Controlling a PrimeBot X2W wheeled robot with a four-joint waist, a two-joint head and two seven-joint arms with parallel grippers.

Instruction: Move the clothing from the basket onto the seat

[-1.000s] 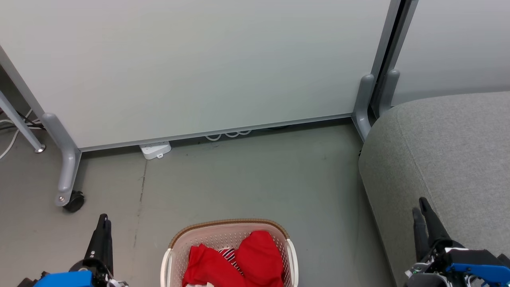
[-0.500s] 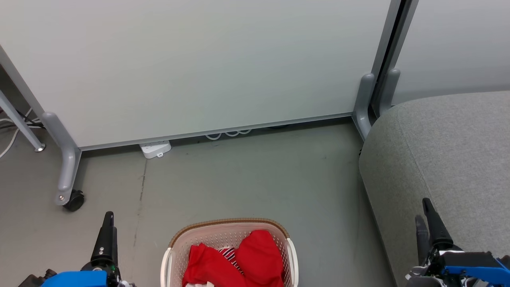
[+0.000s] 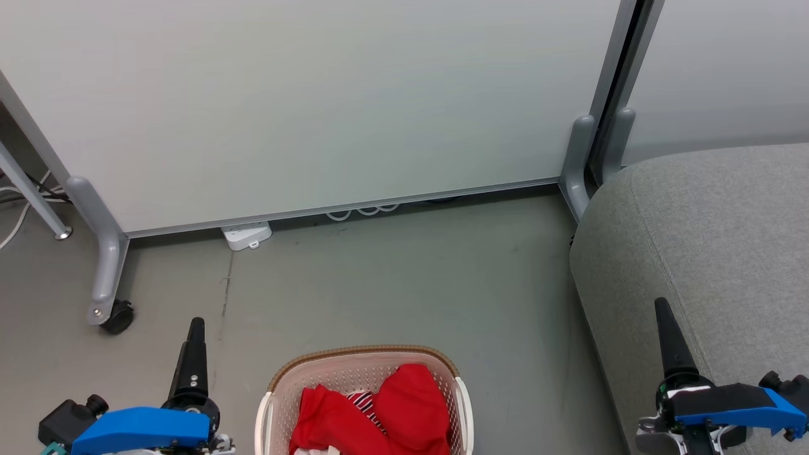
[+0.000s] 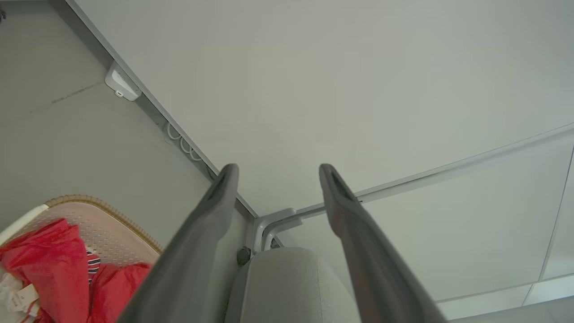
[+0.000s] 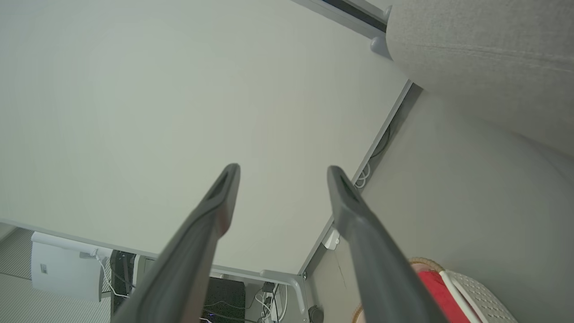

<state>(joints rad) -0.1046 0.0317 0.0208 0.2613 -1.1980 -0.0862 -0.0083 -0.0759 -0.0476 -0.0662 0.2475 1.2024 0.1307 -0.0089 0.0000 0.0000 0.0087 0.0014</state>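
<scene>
- The basket (image 3: pixel 363 352) stands on the grey floor (image 3: pixel 392 284) at the bottom centre of the head view, its lower part cut off by the frame edge.
- The clothing (image 3: pixel 404 404) lies bunched inside the basket: bright red folds, with a strip of dark and white stripes showing between two mounds and a bit of white at the bottom edge.
- The seat (image 3: pixel 714 240) takes up the right side of the head view, well apart from the basket, with bare floor between them.
- The left claw (image 4: pixel 276 175) is open, its two dark fingers spread wide in the left wrist view; in the head view it sits at the lower left, just beside the basket and over the floor.
- The right claw (image 5: pixel 282 175) is open too, fingers wide apart; in the head view it sits at the lower right, in front of the seat's edge.
- A pale partition panel (image 3: pixel 316 107) fills the upper part of the head view, with a white power strip (image 3: pixel 246 236) at its foot and a black caster (image 3: pixel 117 318) at the left.
</scene>
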